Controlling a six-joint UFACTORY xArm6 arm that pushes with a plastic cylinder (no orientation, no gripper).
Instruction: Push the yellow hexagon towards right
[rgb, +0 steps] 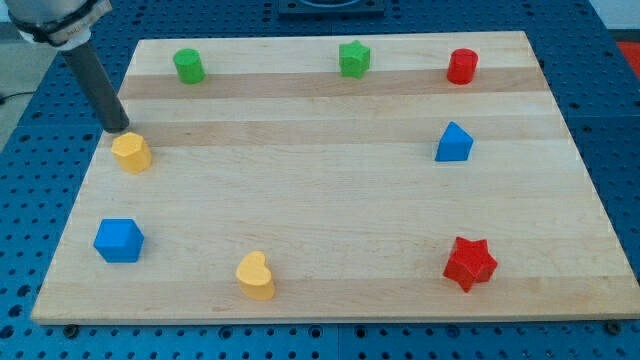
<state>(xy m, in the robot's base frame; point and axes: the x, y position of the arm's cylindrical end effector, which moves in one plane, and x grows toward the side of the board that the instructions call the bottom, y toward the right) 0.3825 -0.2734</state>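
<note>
The yellow hexagon (132, 152) sits near the left edge of the wooden board (330, 180), a little above mid-height. My tip (119, 129) is at the hexagon's upper left, very close to it or just touching its top edge. The dark rod slants up from there towards the view's top left corner.
A green cylinder (188, 66), green star (354, 59) and red cylinder (462, 66) line the top. A blue triangular block (454, 143) is at the right, a red star (469, 263) bottom right, a yellow heart (255, 275) bottom centre, a blue cube (119, 240) bottom left.
</note>
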